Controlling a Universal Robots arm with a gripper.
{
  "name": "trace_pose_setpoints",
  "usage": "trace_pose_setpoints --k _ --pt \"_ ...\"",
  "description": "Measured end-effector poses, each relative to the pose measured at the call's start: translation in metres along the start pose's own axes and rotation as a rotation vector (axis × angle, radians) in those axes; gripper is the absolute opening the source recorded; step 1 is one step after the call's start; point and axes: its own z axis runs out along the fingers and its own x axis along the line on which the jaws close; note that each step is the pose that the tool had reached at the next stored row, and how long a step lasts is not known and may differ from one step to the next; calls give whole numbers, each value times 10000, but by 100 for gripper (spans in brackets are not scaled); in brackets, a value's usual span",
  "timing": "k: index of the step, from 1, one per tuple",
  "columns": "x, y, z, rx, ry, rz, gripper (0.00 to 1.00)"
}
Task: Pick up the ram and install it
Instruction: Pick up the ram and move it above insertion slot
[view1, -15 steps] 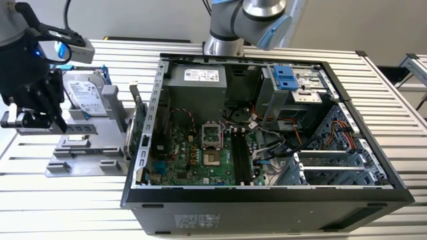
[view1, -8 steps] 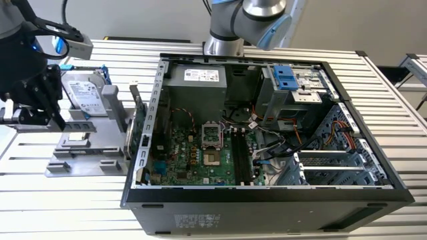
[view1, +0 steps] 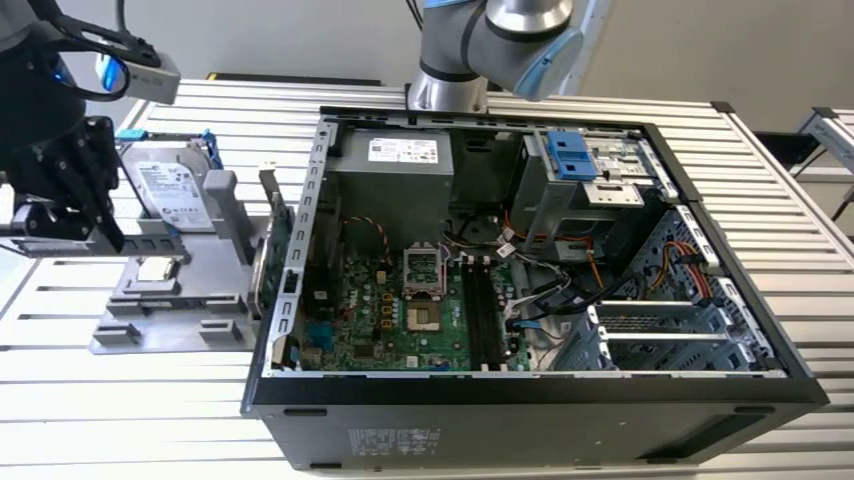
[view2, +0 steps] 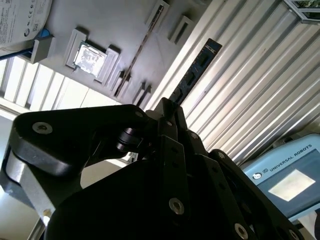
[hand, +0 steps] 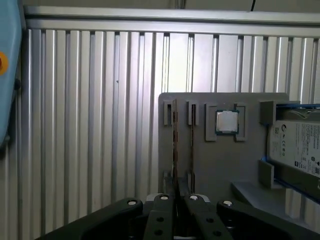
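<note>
The ram (view2: 193, 72) is a slim dark stick with small black chips. It juts out from between the fingers of my gripper (view2: 170, 107), which is shut on its middle. In the second wrist view it hangs over the slatted table, beside the grey holder (view2: 125, 30) and clear of its slots. My gripper (view1: 67, 195) is at the exterior view's far left, beside that grey holder (view1: 160, 300). The open computer case (view1: 287, 300) lies in the middle of the exterior view. Its motherboard (view1: 360, 320) has long black slots (view1: 481, 310), well away from my gripper.
The grey holder also carries a square silver processor chip (hand: 226, 121) and a silver hard drive (view1: 171, 192) in a blue frame. The arm's base (view1: 447, 90) stands behind the case. Loose cables (view1: 561, 280) and a drive cage (view1: 587, 180) fill the case's right side.
</note>
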Motion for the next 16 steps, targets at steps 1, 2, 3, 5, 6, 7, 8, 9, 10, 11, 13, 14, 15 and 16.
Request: trace_pose_setpoints --k 1,2,3,5,6,7,8,9,10,11,13,14,15,16 --pt "0 0 -17 0 1 0 0" --pt "1 0 -33 -1 0 0 0" --pt "1 0 -49 0 0 0 0" --pt "1 1 -79 0 0 0 0" --pt "1 1 -93 0 0 0 0" --pt "2 1 -108 0 0 0 0" --pt "2 1 -124 0 0 0 0" --pt "2 2 -140 -1 1 0 0" --pt "2 2 -156 0 0 0 0" --pt "3 2 -173 0 0 0 0" --pt "3 2 -205 0 0 0 0" --pt "3 2 -221 0 0 0 0" --pt "4 3 -235 0 0 0 0" --pt "4 3 -249 0 0 0 0"
